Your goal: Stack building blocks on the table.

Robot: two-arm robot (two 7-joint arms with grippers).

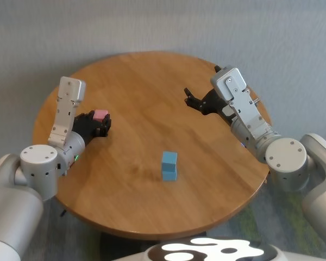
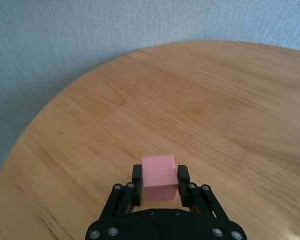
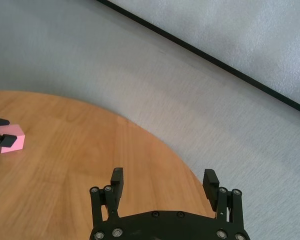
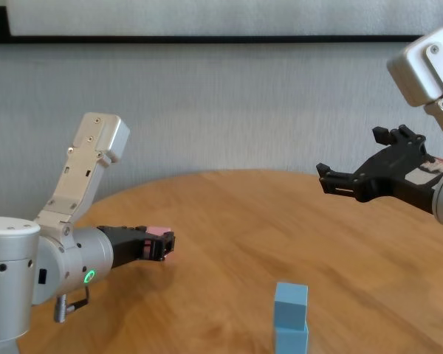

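Observation:
Two light blue blocks (image 1: 169,165) stand stacked one on the other near the front middle of the round wooden table (image 1: 146,87); the stack also shows in the chest view (image 4: 290,316). My left gripper (image 1: 101,124) is shut on the pink block (image 1: 100,115) over the table's left side, a little above the top. The left wrist view shows the pink block (image 2: 159,177) clamped between both fingers. My right gripper (image 1: 191,98) is open and empty, raised above the table's right back part; its own wrist view (image 3: 163,181) shows nothing between the fingers.
The pink block in my left gripper shows far off in the right wrist view (image 3: 11,139). Grey wall and floor surround the table. The table's edge runs close behind my right gripper.

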